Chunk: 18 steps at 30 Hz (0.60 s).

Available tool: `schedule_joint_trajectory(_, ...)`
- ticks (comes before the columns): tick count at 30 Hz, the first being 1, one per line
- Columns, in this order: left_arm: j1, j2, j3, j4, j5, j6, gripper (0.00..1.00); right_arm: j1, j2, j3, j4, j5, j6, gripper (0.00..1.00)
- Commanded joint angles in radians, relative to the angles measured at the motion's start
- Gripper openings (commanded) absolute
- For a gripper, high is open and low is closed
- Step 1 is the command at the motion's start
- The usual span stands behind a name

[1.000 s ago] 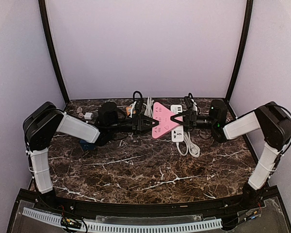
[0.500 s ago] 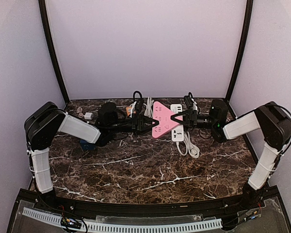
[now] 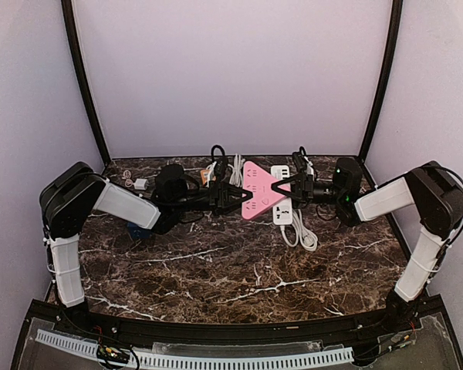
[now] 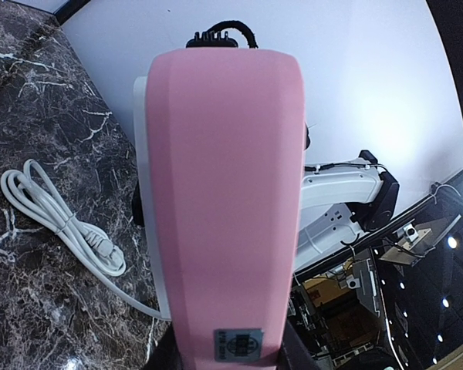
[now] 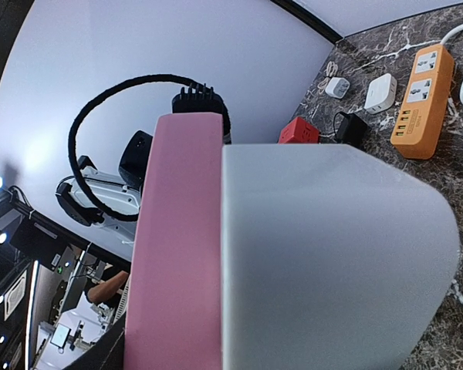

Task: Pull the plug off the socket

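Note:
A pink power strip with a white underside is held off the marble table between both grippers. My left gripper is shut on its left end, and the strip fills the left wrist view. My right gripper is shut on its right end, where the strip shows edge-on, pink beside its pale side. The black part with a looped black cord behind the strip in each wrist view belongs to the other gripper. The fingertips are mostly hidden behind the strip.
A white power strip and a coiled white cable lie under the right gripper. An orange power strip, a red adapter, white chargers and a blue object lie at the back and left.
The left arm, the pink strip and the right arm stay about where they were.

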Motion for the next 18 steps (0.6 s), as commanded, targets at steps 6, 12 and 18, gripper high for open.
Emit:
schedule_joint_trajectory(6,-0.010,-0.002,-0.008,0.064,0.035,-0.016,0.01,0.003,-0.026,0.028,0.077,-0.016,0.016,0.75)
schedule_joint_trajectory(12,-0.010,-0.002,-0.001,0.060,0.038,-0.015,0.01,0.004,-0.038,0.027,0.064,-0.024,0.003,0.80)
schedule_joint_trajectory(18,-0.010,-0.003,-0.003,0.073,0.053,-0.022,0.01,-0.006,-0.029,0.028,0.093,-0.029,0.034,0.76)
